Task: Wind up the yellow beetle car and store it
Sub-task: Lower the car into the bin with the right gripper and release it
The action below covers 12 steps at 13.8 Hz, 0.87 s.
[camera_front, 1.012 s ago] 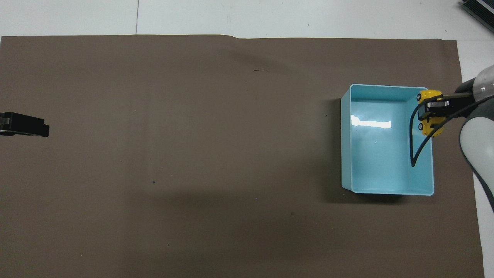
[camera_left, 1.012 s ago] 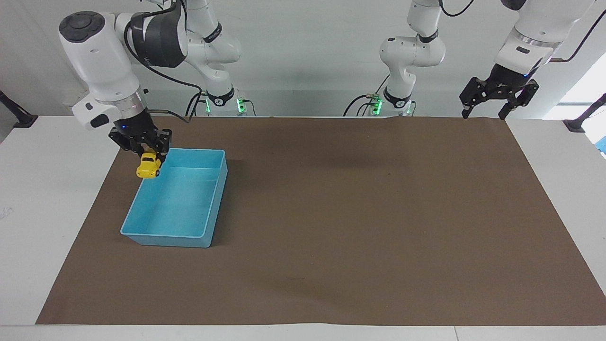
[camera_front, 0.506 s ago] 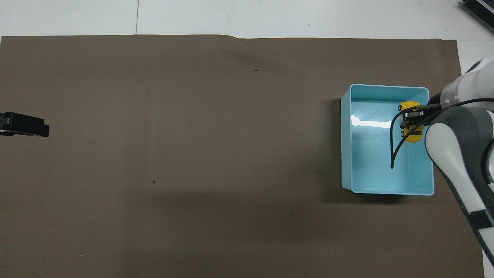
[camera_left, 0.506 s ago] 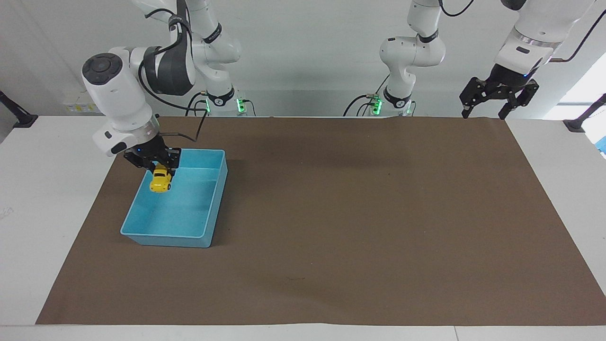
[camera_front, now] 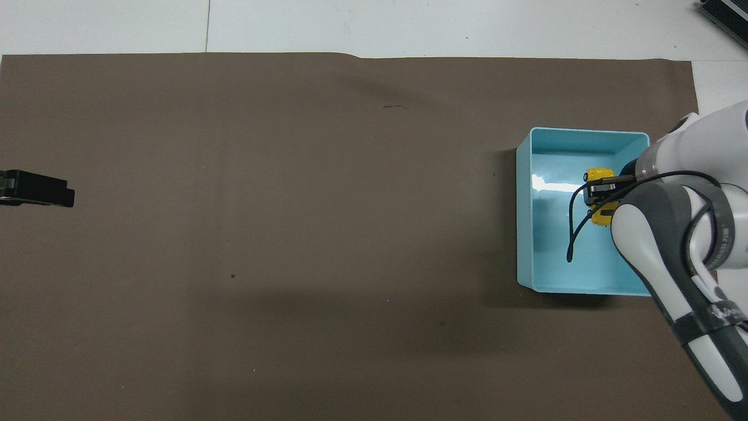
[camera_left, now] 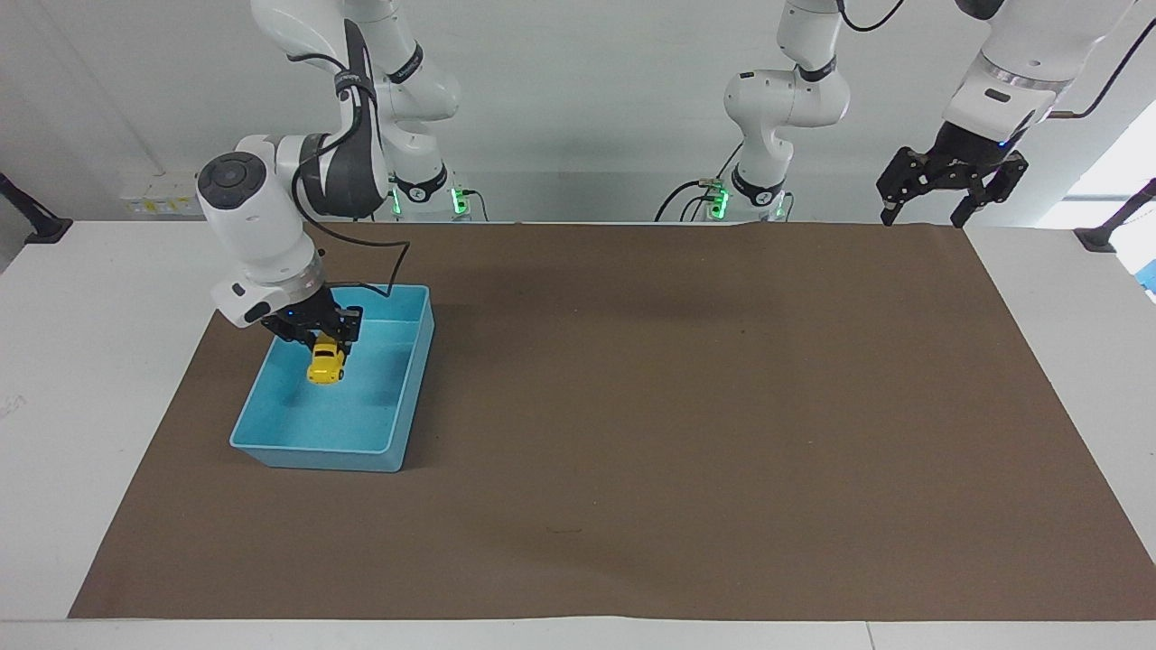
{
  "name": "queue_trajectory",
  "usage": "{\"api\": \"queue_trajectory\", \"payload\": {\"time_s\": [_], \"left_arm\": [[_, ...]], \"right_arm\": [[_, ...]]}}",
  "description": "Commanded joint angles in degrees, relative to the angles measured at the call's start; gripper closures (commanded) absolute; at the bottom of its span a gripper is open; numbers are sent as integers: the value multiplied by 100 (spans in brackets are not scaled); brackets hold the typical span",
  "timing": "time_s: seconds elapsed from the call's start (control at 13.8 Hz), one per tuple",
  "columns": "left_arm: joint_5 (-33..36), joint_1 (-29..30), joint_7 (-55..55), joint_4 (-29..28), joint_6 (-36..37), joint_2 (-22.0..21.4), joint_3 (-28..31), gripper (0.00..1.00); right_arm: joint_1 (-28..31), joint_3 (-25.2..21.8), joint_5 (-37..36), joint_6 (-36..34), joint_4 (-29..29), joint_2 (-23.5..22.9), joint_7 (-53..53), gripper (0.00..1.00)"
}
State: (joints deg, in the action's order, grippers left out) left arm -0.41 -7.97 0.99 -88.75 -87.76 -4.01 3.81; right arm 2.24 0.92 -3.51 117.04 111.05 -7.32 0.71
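Observation:
The yellow beetle car (camera_left: 326, 366) hangs level in my right gripper (camera_left: 325, 348), which is shut on it. The car is inside the walls of the blue bin (camera_left: 398, 424), over the half of its floor nearer to the robots. The car does not touch the floor. In the overhead view the car (camera_front: 598, 174) shows partly under the right gripper (camera_front: 602, 196), inside the bin (camera_front: 524, 234). My left gripper (camera_left: 948, 197) waits open and empty, raised over the mat's corner at the left arm's end; its tip (camera_front: 36, 196) shows in the overhead view.
A brown mat (camera_left: 686, 406) covers most of the white table. The bin stands on it at the right arm's end. A black cable (camera_front: 575, 234) from the right wrist loops over the bin.
My right gripper has carried the car from above the bin's rim down into the bin and toward its middle. The left arm has not moved.

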Motion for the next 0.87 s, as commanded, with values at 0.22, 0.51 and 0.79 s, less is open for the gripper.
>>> {"api": "queue_trajectory", "payload": {"time_s": [0.22,0.51,0.79], "left_arm": [[41,59,-3,-90,57,-91,-30,0],[41,59,-3,-81,57,-99,-30,0],[41,59,-3,-81,57,-99,-30,0]], "right_arm": [[171,31,113,898,882,-50,114,100],[277,31,237,1653,1392,-208,114,100],[277,31,237,1708,1376,-270,70,0]]}}
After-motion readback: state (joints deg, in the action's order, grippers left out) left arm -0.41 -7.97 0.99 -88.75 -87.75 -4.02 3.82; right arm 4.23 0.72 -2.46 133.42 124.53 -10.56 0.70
